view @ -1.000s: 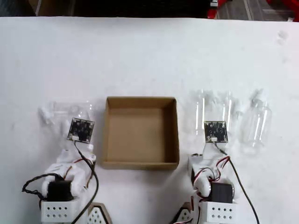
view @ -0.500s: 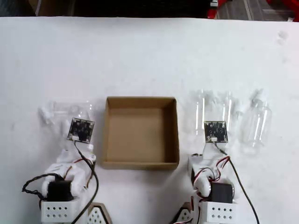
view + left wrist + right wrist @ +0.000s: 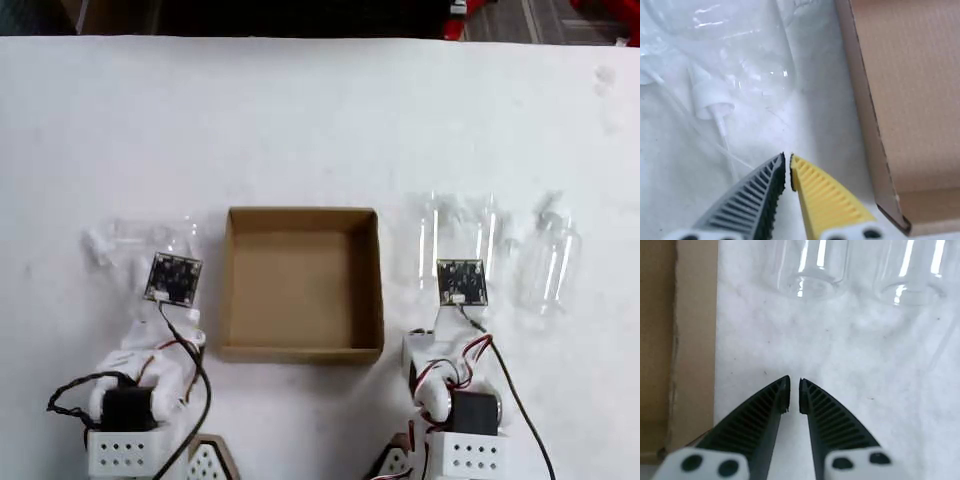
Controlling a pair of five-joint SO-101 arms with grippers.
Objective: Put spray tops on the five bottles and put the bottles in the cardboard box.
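Open brown cardboard box (image 3: 300,280) sat mid white desk (image 3: 300,120). Three clear plastic bottles (image 3: 487,245) lay side by side right of it. Left of it lay a heap of clear bottles (image 3: 140,238) with a loose white spray top (image 3: 710,95). Left fingers (image 3: 760,195) were closed on nothing, near side of the heap. Right fingers (image 3: 760,415) were closed too, near side of the three bottles.
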